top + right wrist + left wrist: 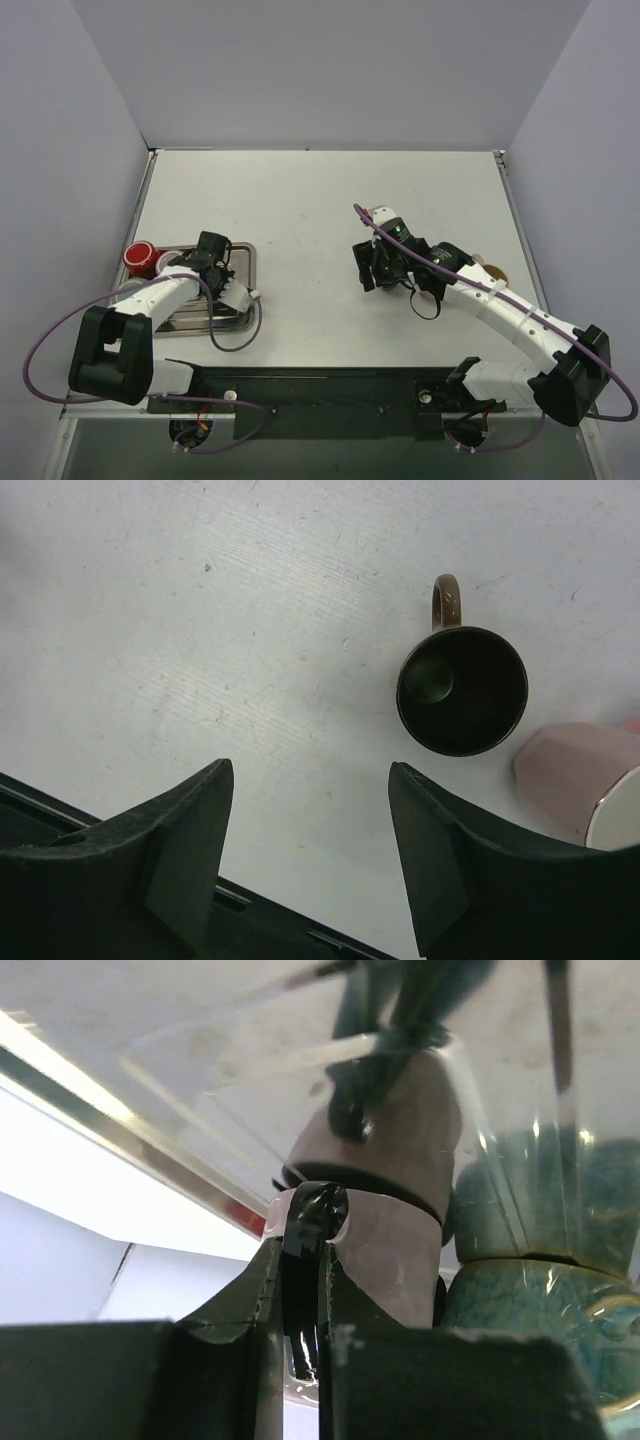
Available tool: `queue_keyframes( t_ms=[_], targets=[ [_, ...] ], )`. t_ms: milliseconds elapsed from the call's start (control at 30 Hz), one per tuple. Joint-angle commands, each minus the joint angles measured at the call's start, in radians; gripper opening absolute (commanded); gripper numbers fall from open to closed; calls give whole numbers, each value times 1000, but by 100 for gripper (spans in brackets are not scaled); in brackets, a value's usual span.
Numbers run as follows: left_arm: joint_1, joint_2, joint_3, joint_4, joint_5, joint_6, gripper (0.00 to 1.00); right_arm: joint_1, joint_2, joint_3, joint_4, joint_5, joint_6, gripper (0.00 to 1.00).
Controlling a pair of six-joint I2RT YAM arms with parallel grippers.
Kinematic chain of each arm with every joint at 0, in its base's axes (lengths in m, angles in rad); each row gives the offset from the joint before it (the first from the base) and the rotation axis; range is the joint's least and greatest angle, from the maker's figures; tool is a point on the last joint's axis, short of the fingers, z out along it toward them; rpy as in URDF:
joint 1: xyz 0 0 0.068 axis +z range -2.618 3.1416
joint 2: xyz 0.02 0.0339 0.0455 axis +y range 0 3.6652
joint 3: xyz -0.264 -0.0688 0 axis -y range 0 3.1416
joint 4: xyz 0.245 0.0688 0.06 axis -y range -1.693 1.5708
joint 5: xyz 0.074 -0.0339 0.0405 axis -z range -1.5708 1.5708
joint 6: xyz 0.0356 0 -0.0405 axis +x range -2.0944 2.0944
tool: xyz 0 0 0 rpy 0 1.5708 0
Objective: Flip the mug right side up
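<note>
Over the tray (249, 285), left arm (160, 293) low

dark mug (462, 692) at right of frame shows its open mouth, pink mug (575, 778) just beside it lower right, right gripper (310, 780) jaws apart at bottom over white table (200, 630).

White tabletop (320, 200) — matte, evenly lit, lightly scuffed — enclosed on three sides by plain pale-grey walls (330, 70). A black strip (330, 388) runs along its near edge.
</note>
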Motion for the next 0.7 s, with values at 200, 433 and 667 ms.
queue_keyframes(
  t_ms=[200, 433, 667],
  targets=[
    [-79, -79, 622, -300, 739, -907, 0, 39, -257, 32, 38, -21, 16, 60],
    [-96, -182, 696, -20, 1074, -1680, 0, 88, -400, -97, 537, -294, 132, 89],
    [-98, -188, 674, 194, 1293, -2057, 0, 129, -295, -104, 800, -409, 264, 89]
  ],
)
